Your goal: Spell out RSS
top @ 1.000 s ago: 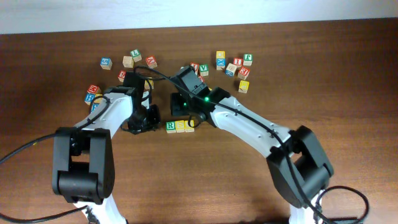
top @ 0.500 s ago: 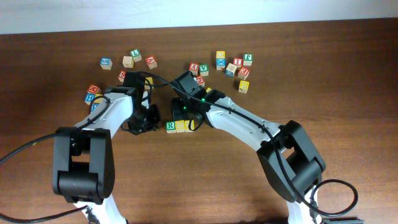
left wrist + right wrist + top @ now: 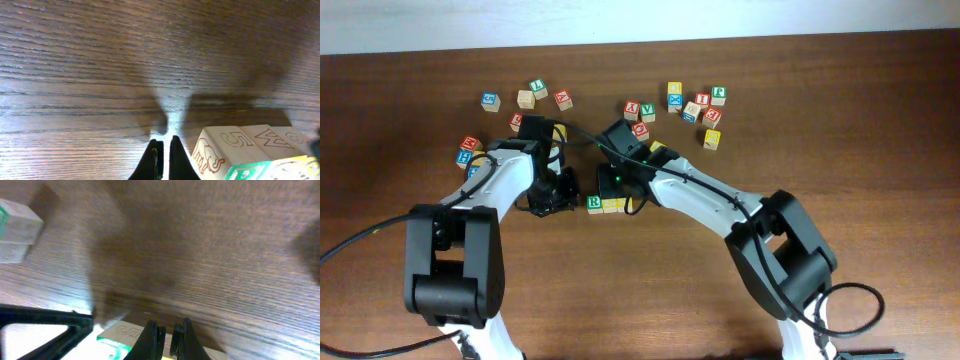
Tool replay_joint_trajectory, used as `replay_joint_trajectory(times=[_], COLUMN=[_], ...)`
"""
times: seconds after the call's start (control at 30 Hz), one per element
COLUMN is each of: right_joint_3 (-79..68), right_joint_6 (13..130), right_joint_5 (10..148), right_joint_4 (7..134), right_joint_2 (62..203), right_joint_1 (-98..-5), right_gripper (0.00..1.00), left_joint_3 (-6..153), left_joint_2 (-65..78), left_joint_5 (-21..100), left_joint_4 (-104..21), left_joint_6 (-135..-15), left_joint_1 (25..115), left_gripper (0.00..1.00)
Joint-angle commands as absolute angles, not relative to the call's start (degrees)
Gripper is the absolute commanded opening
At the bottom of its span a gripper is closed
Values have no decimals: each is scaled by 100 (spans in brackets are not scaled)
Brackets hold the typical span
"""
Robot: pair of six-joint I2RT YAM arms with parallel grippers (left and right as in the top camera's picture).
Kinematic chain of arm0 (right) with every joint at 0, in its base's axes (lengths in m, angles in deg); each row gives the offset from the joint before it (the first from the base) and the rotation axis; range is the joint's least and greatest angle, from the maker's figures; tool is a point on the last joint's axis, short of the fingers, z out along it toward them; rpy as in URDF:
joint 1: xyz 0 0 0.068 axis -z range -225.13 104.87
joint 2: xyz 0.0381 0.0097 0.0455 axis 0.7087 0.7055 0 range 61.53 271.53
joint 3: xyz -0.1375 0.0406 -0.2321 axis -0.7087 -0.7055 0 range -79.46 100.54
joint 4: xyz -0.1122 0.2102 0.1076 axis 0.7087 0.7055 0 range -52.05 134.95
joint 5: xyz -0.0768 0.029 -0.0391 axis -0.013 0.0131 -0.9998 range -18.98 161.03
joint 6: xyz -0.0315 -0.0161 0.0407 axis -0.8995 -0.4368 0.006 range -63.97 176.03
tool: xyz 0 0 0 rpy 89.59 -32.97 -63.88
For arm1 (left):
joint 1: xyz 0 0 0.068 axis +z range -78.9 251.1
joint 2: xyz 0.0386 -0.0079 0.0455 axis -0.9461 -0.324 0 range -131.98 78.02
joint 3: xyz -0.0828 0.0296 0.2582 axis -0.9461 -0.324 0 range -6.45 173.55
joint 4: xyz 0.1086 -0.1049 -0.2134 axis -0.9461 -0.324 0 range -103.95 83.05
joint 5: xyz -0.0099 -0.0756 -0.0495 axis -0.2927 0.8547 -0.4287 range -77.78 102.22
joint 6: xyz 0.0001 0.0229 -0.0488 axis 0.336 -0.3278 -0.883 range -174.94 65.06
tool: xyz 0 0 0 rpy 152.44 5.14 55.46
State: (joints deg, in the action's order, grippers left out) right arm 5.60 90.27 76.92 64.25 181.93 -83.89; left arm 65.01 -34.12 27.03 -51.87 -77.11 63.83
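Three cubes stand in a row at mid-table: the green R cube point(image 3: 594, 203), a yellow cube point(image 3: 610, 204) and a second yellow cube point(image 3: 624, 206), partly under my right arm. My right gripper point(image 3: 618, 194) hangs just over the row's back edge, shut and empty. In the right wrist view its gripper point(image 3: 167, 337) sits above the yellow cubes. My left gripper point(image 3: 568, 189) rests shut and empty just left of the R cube. The left wrist view shows that gripper point(image 3: 164, 150) on bare wood, beside the row's elephant-marked side point(image 3: 215, 150) and green R face point(image 3: 245, 172).
Loose alphabet cubes lie scattered along the back: a blue one point(image 3: 490, 100), a green one point(image 3: 537, 87), a red one point(image 3: 564, 99), a cluster at the right point(image 3: 700, 105) and a yellow one point(image 3: 712, 138). More cubes sit by my left arm point(image 3: 468, 152).
My right gripper has come down over the row, closing the last bit. The left arm and the three cubes have not moved.
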Motion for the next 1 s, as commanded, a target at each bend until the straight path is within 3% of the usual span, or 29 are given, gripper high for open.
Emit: replay_joint_trajectory(times=[0.0,0.8,0.97], right_joint_3=[507,662,1121], right_joint_6=[8992,8987,8919], right_joint_5=[7834,7877,7451], right_joint_4=[6408,6587,7175], right_joint_2=[18305,18289,18108], right_joint_1=[-8422,-8448,-8389], right_gripper=[4,4,4], left_joint_3=[6483,6483,6483], left_joint_2=[-3471,-3471,-3471], left_joint_5=[2793,3007,3007], left_joint_4=[-5174,-5100,-5111], left_joint_6=[-7784,-7454,-7412], left_joint_1=[6400,6289,6289], left_gripper=[0,0,0])
